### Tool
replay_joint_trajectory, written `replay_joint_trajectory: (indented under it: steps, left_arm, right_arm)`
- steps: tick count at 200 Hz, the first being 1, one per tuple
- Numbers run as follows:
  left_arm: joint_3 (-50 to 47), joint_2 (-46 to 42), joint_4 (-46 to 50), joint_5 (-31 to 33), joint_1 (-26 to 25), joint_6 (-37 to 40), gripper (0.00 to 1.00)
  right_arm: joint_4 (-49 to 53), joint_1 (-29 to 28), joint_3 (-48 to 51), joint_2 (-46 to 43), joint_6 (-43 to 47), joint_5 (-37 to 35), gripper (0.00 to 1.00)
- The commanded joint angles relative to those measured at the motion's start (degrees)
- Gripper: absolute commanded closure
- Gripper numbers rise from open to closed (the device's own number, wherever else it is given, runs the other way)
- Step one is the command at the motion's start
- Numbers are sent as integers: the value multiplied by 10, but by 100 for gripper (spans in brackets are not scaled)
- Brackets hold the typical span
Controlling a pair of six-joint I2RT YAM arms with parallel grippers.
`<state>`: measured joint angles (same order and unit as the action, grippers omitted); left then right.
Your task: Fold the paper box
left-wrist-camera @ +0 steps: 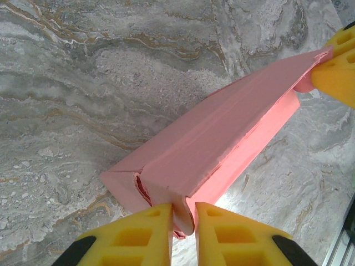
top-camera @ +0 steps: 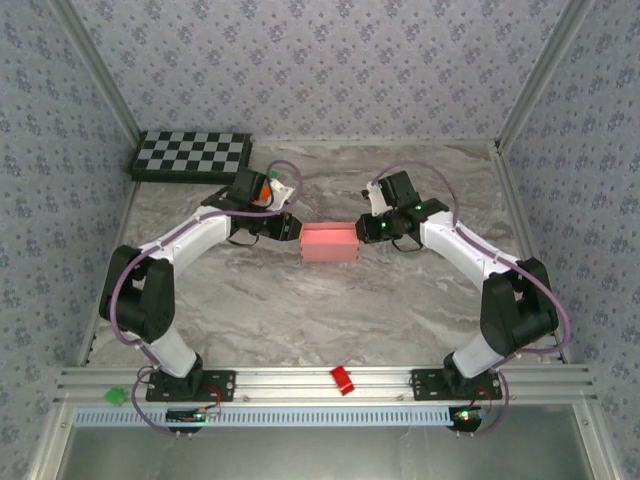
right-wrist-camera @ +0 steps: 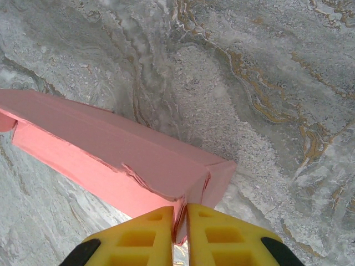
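Note:
The paper box (top-camera: 329,243) is a small pink folded box, held between both arms at the middle of the table. My left gripper (top-camera: 296,227) is at its left end and my right gripper (top-camera: 363,231) at its right end. In the left wrist view the yellow fingers (left-wrist-camera: 147,230) are slightly open around a curved end flap of the box (left-wrist-camera: 222,138), gripper point (left-wrist-camera: 183,216). The other gripper's yellow finger (left-wrist-camera: 339,67) touches the far end. In the right wrist view my gripper (right-wrist-camera: 181,219) pinches the end flap of the box (right-wrist-camera: 111,147). The long seam has a ragged edge.
A black-and-white checkerboard (top-camera: 192,155) lies at the back left. A small red block (top-camera: 343,380) and a green tag (top-camera: 116,395) sit on the aluminium rail (top-camera: 300,378) at the near edge. Patterned walls close in the marble table (top-camera: 300,310) on three sides.

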<state>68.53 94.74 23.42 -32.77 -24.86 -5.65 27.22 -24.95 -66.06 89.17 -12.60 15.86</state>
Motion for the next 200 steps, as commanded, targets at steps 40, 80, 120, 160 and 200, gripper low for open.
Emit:
replay_joint_trajectory:
  steps: [40, 80, 120, 160, 200]
  left_arm:
    - [15, 11, 7, -9, -6, -3, 83]
    - [14, 11, 6, -10, -6, -4, 83]
    - [14, 9, 5, -9, -6, -4, 83]
    - [13, 7, 7, -3, -6, -4, 83]
    - [10, 4, 8, 0, -7, -4, 83]
  right_arm:
    - [13, -2, -18, 12, -9, 34, 86]
    - [14, -2, -18, 16, -10, 41, 85]
    - [14, -2, -18, 18, -11, 42, 85]
    - [14, -3, -18, 21, -12, 44, 85]
    - [13, -2, -18, 20, -18, 51, 85]
